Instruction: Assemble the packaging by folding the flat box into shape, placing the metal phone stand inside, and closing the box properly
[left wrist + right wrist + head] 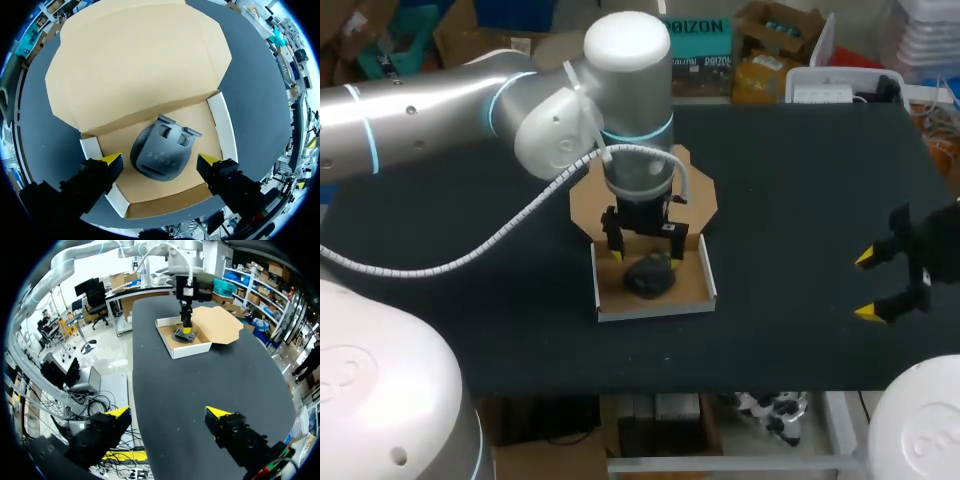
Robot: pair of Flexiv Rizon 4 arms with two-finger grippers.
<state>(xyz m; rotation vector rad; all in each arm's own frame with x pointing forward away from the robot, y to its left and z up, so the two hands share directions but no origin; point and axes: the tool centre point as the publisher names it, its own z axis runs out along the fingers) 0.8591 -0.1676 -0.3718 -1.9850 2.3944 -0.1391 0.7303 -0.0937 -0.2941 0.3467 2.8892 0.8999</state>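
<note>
Presently the left gripper (160, 160) hangs open straight above the phone stand (161, 152) lying in the box (222, 125), whose lid (135, 60) lies flat on the table (800, 200) beyond, far nearer it than the open right gripper (867, 286), well apart.

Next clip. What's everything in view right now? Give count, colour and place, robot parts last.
table: one, black top, under everything.
box: one, white outside, brown inside, folded into an open tray near the table's middle.
lid flap: one, brown, lying open and flat on the table behind the tray, joined to it.
phone stand: one, dark grey, lying inside the box.
left arm: one, silver, reaching over the box.
left claw: one, black with yellow tips, open above the box, a finger on each side of the phone stand, apart from it.
right claw: one, black with yellow tips, open, over bare table at the right.
</note>
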